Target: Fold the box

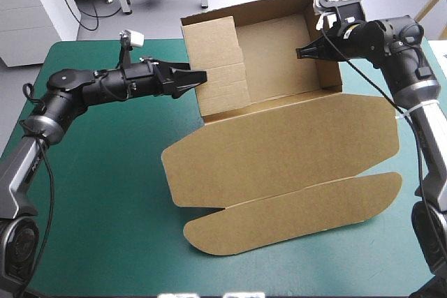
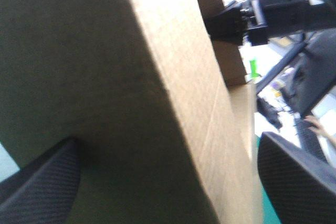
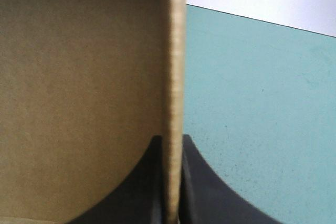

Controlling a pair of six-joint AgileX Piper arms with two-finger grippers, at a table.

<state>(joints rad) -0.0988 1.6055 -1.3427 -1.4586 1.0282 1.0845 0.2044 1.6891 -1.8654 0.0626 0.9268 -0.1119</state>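
Observation:
The brown box point(image 1: 279, 137) stands as an open tray at the back of the table, its long lid hanging down steeply in front and the flap at its foot lying flat toward the near edge. My left gripper point(image 1: 199, 76) is open at the tray's left wall, and that wall point(image 2: 131, 103) fills the space between its black fingers point(image 2: 42, 182). My right gripper point(image 1: 302, 52) is shut on the box at the top of the right wall. That wall's thin edge point(image 3: 173, 77) runs up from between the nearly closed fingertips of the right gripper point(image 3: 171, 142). The right gripper point(image 2: 223, 24) also shows beyond the board.
The teal-green cover point(image 1: 105, 172) shows to the left of the box and in front of it, and beside the right wall point(image 3: 252, 103). A white cabinet point(image 1: 35, 12) stands off the table's back left corner. The lid's flap point(image 1: 293, 214) reaches toward the near edge.

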